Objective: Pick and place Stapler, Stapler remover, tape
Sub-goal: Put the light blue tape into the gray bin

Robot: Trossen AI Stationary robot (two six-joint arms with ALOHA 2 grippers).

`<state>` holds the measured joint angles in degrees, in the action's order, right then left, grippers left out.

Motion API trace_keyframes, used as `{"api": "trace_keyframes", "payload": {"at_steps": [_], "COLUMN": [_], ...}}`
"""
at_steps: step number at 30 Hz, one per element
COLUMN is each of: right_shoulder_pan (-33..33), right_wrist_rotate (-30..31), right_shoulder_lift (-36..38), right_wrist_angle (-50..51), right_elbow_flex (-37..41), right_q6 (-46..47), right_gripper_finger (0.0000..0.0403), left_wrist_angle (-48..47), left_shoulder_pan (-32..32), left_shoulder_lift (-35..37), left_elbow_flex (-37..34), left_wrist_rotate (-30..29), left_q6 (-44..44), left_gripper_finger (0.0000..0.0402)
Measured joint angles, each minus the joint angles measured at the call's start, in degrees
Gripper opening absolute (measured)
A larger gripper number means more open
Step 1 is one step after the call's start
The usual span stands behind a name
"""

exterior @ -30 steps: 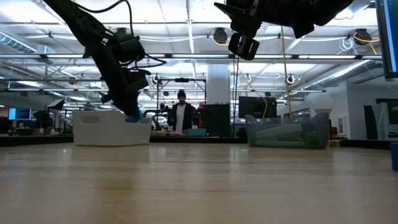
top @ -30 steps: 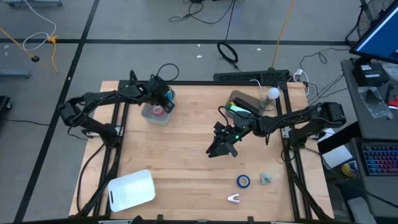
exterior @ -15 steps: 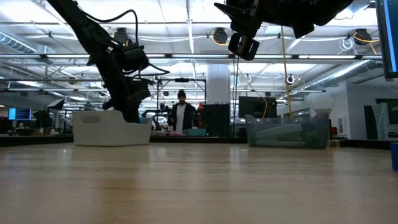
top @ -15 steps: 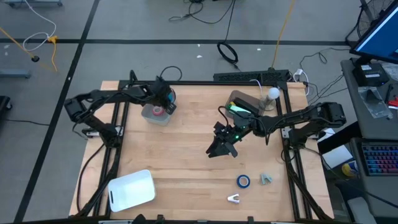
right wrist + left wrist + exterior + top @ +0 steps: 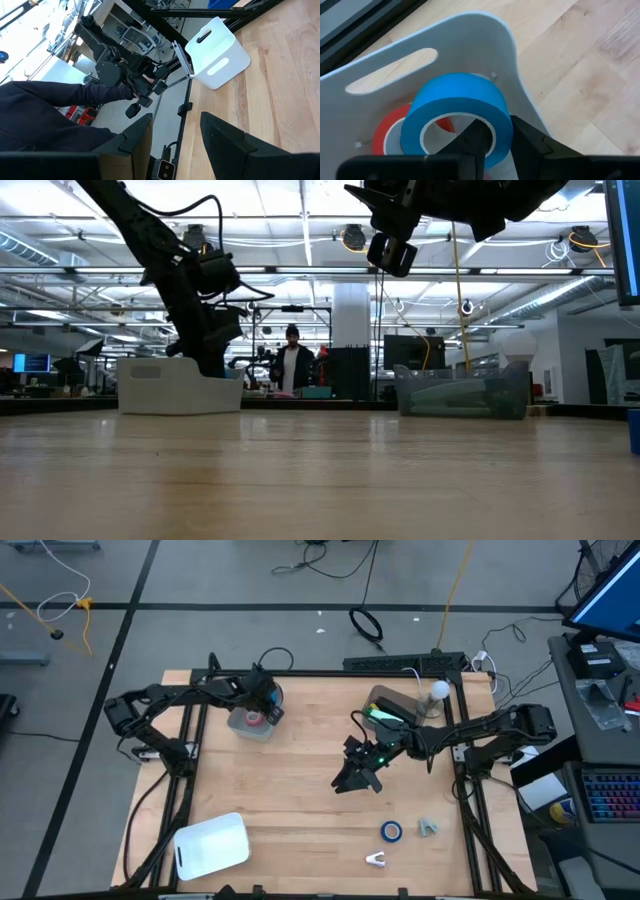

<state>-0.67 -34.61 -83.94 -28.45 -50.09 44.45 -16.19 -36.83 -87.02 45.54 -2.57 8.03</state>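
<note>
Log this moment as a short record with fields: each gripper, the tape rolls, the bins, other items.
left gripper: opening around blue tape roll, over the white bin at the table's far left
red tape roll: lying in that bin
right gripper: open, empty, raised above mid-table
second blue tape roll: on the table, near right
clear bin: far right
second white bin: near left corner
person: in the background

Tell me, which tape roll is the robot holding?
The blue roll over the white bin, being let go by the left tool. The red roll lies inside the bin.
</note>
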Motion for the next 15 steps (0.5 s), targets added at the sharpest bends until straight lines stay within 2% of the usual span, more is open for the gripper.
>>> {"api": "trace_keyframes", "payload": {"at_steps": [12,15], "right_shoulder_pan": [0.0,0.0], "right_wrist_rotate": [0.0,0.0], "right_shoulder_lift": [0.0,0.0], "right_wrist_angle": [0.0,0.0], "right_elbow_flex": [0.0,0.0], "right_q6": [0.9,0.9], "right_gripper_finger": [0.016,0.0161], "left_wrist_angle": [0.1,0.2], "left_shoulder_pan": [0.1,0.1], "left_shoulder_lift": [0.0,0.0], "left_elbow_flex": [0.0,0.0], "left_wrist_rotate": [0.0,-0.1], "left_q6": [-0.7,-0.5], "left_gripper_finger": [0.0084,0.0097]}}
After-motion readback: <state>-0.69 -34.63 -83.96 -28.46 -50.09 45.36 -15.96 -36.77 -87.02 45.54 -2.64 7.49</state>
